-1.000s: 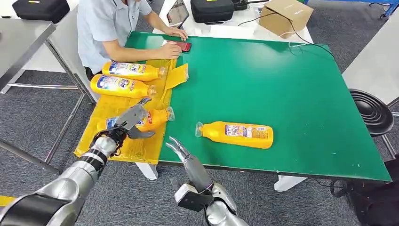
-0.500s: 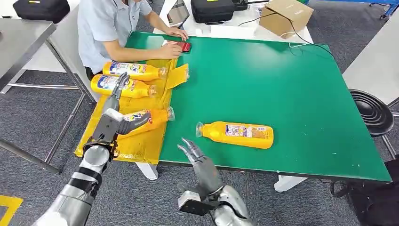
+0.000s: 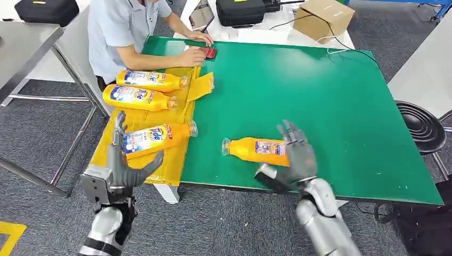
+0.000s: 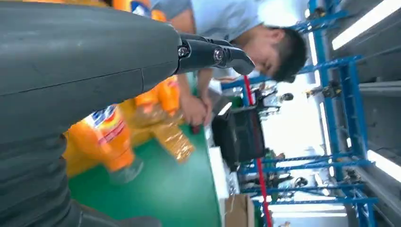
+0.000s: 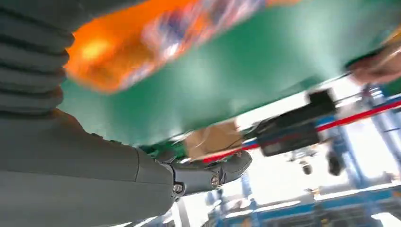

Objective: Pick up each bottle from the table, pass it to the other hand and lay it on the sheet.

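One orange bottle (image 3: 253, 150) lies on its side on the green table (image 3: 298, 90), cap pointing left. My right hand (image 3: 294, 156) hovers over its right half with fingers spread, holding nothing; the right wrist view shows the bottle (image 5: 142, 38) as a blur close by. Three more orange bottles lie on the yellow sheet (image 3: 133, 120): the far one (image 3: 149, 80), the middle one (image 3: 136, 97) and the nearest one (image 3: 154, 137). My left hand (image 3: 120, 162) is open at the sheet's near edge, just short of the nearest bottle (image 4: 106, 137).
A person (image 3: 122, 32) sits at the table's far left corner, hands by a red phone (image 3: 208, 52). A black case (image 3: 240, 10) and a cardboard box (image 3: 322, 16) lie beyond the table. A black stool (image 3: 424, 125) stands at the right, a grey table (image 3: 26, 48) at the left.
My left hand let go of the nearest bottle on the sheet and drew back to the near edge. My right hand moved right and forward, over the bottle on the table.
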You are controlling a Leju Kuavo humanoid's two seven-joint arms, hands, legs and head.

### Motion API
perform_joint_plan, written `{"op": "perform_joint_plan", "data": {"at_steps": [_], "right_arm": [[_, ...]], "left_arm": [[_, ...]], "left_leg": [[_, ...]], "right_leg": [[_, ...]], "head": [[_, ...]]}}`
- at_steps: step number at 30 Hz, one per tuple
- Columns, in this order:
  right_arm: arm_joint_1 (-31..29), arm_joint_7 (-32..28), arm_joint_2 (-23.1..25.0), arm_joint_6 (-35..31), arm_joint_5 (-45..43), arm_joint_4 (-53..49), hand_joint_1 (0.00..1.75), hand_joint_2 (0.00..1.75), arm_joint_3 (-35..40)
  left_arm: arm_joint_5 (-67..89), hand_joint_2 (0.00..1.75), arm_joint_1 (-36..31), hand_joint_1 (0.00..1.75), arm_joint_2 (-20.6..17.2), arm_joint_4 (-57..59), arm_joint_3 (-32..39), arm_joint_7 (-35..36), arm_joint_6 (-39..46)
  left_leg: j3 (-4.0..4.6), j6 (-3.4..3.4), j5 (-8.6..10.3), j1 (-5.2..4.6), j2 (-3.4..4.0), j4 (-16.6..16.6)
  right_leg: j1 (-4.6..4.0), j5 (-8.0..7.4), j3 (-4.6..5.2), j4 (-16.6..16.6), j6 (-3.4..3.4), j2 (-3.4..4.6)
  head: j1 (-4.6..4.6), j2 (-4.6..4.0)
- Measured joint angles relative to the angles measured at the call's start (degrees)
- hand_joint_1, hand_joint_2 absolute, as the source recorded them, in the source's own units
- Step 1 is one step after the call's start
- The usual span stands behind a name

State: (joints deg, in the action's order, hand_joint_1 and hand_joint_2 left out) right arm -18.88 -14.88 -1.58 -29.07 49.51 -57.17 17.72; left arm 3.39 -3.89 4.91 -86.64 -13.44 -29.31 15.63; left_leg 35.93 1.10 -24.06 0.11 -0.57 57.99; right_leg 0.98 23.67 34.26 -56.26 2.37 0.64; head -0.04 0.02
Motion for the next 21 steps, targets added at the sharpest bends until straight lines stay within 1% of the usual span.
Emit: {"op": "perform_joint_plan", "data": {"at_steps": [5, 8, 13, 16, 21], "right_arm": [[-4.7, 1.0, -0.6, 1.2, 0.9, 6.9, 0.00, 1.75, -2.8], [-7.1, 0.8, -0.6, 1.9, 0.2, 11.9, 0.00, 1.75, -3.9], [-10.3, -2.3, 0.0, 5.2, -3.8, 18.9, 0.00, 1.75, -5.5], [-10.7, -3.3, 0.5, 6.4, -4.8, 22.1, 0.00, 1.75, -6.2], [-10.9, -5.0, 1.2, 7.8, -5.4, 24.7, 0.00, 1.75, -6.4]], "left_arm": [[2.6, 1.75, 0.6, 0.00, 1.1, -0.9, -0.7, -2.7, 3.8], [2.8, 1.75, 0.5, 0.00, 1.2, -1.4, -1.4, -2.5, 4.2], [2.3, 1.75, -0.5, 0.00, 1.3, -1.4, -2.3, -2.2, 3.7], [2.1, 1.75, -1.0, 0.00, 1.2, -1.3, -2.8, -2.2, 3.7], [1.4, 1.75, -1.5, 0.00, 1.2, -1.3, -3.3, -2.2, 3.0]], "left_leg": [[-0.03, -0.01, 0.03, 0.03, -0.01, 0.0], [-0.03, -0.02, 0.03, 0.06, -0.01, 0.0], [-0.03, -0.02, 0.02, 0.11, 0.02, 0.0], [-0.01, -0.01, 0.02, 0.10, -0.07, 0.0], [-0.02, -0.01, 0.03, 0.10, -0.03, 0.0]], "right_leg": [[-0.07, -0.01, -0.01, 0.0, 0.00, 0.00], [-0.12, -0.01, -0.01, 0.0, 0.00, 0.00], [-0.12, 0.00, -0.01, 0.0, 0.00, 0.01], [-0.09, 0.00, -0.01, 0.0, 0.00, -0.03], [-0.09, 0.00, -0.03, 0.0, 0.00, -0.02]], "head": [[-0.02, 0.00], [-0.02, 0.00], [-0.02, 0.00], [0.02, 0.00], [-0.02, 0.00]]}}
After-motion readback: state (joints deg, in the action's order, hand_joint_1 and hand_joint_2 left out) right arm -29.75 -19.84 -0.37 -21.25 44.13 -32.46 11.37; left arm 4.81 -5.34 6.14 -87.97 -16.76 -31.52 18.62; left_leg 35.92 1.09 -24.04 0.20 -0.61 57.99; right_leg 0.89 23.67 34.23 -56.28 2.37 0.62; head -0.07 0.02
